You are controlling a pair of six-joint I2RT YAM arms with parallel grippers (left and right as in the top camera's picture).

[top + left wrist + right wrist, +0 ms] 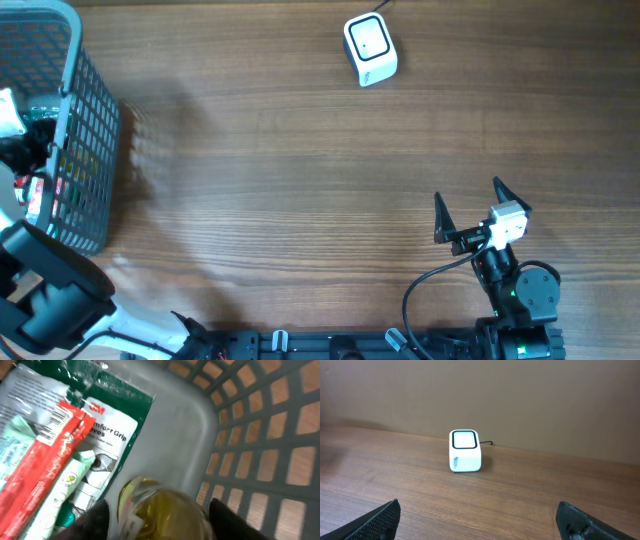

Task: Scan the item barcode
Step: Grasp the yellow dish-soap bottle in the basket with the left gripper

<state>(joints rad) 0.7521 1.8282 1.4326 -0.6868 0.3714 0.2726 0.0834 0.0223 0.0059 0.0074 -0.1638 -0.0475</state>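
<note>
The item between my left gripper's (160, 522) jaws is a blurred, clear yellowish bottle (165, 507) lying on the floor of the grey mesh basket (260, 435). The black fingers stand on either side of it with thin slivers of gap, so the gripper is open around it. No barcode shows on it. In the overhead view the left gripper is down inside the basket (90, 150), mostly hidden. The white scanner (370, 50) stands at the table's far edge, also ahead of my right gripper (477, 520). My right gripper (468, 192) is wide open and empty, near the front right.
Beside the bottle in the basket lie a green 3M gloves pack (112, 430) and a red packet (45, 465) on top of it. The basket wall rises close on the right. The scanner (465, 450) has a cable behind it.
</note>
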